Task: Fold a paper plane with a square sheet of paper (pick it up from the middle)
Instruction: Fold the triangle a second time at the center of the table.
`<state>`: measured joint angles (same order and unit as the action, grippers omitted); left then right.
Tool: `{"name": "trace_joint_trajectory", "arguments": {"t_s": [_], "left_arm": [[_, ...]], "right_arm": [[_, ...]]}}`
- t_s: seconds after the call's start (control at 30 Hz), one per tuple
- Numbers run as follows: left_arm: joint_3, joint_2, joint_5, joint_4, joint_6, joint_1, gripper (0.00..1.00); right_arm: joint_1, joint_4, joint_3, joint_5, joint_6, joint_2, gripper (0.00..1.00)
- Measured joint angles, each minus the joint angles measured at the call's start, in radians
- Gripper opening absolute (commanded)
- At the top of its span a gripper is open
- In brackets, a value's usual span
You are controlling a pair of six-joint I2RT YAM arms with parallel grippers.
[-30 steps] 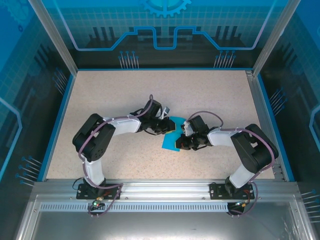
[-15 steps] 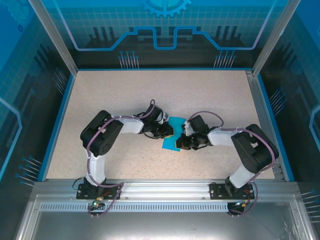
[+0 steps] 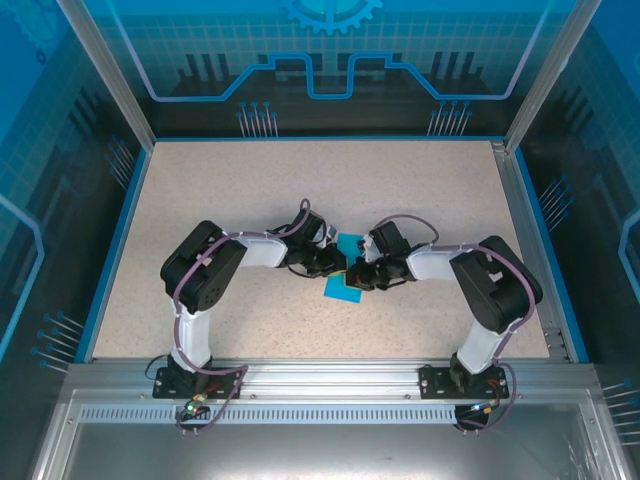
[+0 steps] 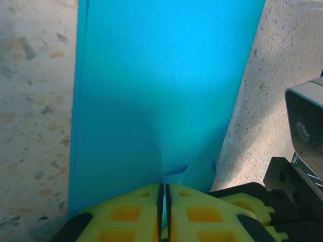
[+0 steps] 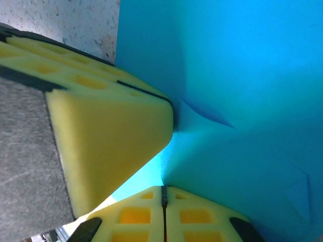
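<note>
The teal-blue sheet of paper (image 3: 343,288) sits at the table's middle, pinched between both grippers. My left gripper (image 3: 338,266) reaches in from the left and my right gripper (image 3: 354,274) from the right, their tips almost touching. In the left wrist view the paper (image 4: 161,91) runs away as a long strip, and the left gripper (image 4: 163,196) is shut on its near edge with teal showing in the seam. In the right wrist view the paper (image 5: 242,101) puckers where the right gripper (image 5: 163,194) is shut on it, beside the left gripper's yellow finger (image 5: 111,131).
The speckled beige table (image 3: 250,190) is bordered by a blue rim and an aluminium frame (image 3: 530,200). Both arms bend inward over the near half of the table. The right arm's wrist camera housing (image 4: 305,126) sits close at the right of the left wrist view.
The right gripper has slid left and slightly further away along the paper, closing up to the left gripper. The left arm's elbow swung right a second ago, then held still.
</note>
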<state>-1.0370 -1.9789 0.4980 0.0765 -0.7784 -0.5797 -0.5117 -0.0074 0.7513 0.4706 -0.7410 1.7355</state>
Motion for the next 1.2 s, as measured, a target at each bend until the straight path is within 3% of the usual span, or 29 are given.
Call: {"name": "trace_joint_trajectory", "arguments": {"t_s": [0.7,0.93,1.2], "left_arm": [[0.008,0.000,-0.004,0.011,-0.006,0.003,0.13],[0.008,0.000,-0.004,0.011,-0.006,0.003,0.13],[0.008,0.000,0.000,0.013,-0.008,0.003,0.14]], "right_arm": [[-0.004,0.107,-0.223,-0.009,0.008,-0.171,0.12],[-0.002,0.032,-0.261,-0.016,0.014,-0.246,0.16],[0.050,-0.119,-0.267,-0.076,0.008,-0.393,0.35]]}}
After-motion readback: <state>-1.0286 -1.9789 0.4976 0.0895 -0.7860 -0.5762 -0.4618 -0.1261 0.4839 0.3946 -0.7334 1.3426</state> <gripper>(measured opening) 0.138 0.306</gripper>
